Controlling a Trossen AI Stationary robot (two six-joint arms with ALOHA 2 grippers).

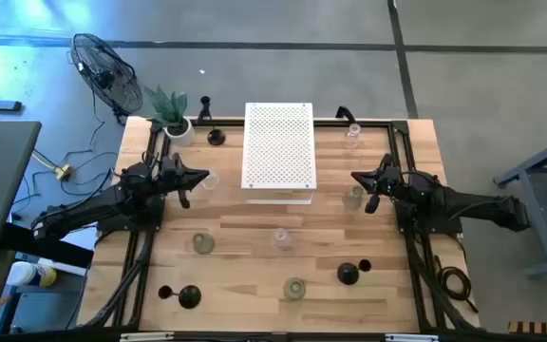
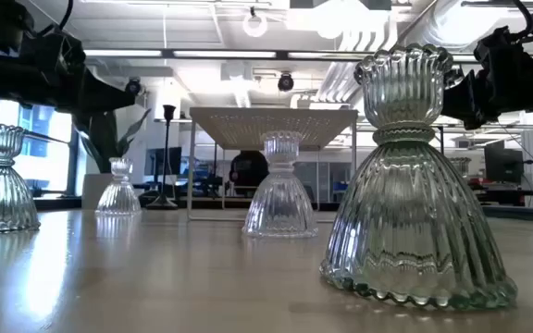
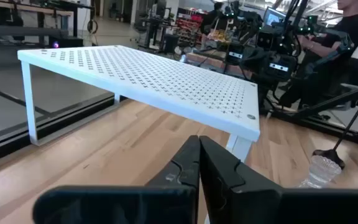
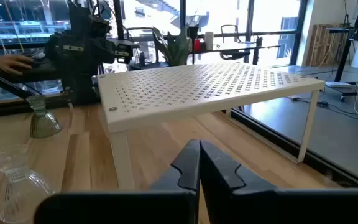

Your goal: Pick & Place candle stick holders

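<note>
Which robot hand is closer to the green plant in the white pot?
The left one. The left gripper sits shut just in front of the potted green plant at the table's far left corner. The right gripper, also shut, is to the right of the white perforated shelf.

Clear ribbed glass holders [image 1: 282, 238] stand upright, scattered across my table; a greenish one [image 1: 294, 287] sits near the front edge. Black round-based holders [image 1: 348, 274] sit front and back; some possibly lie tipped, hard to tell.

The bench [image 1: 254, 275] was pale planked wood, smooth. Ribbed holders [image 2: 417, 185] were clear glossy glass; others [image 1: 347, 275] matt black. The perforated shelf [image 4: 210, 90] looked painted white metal.
</note>
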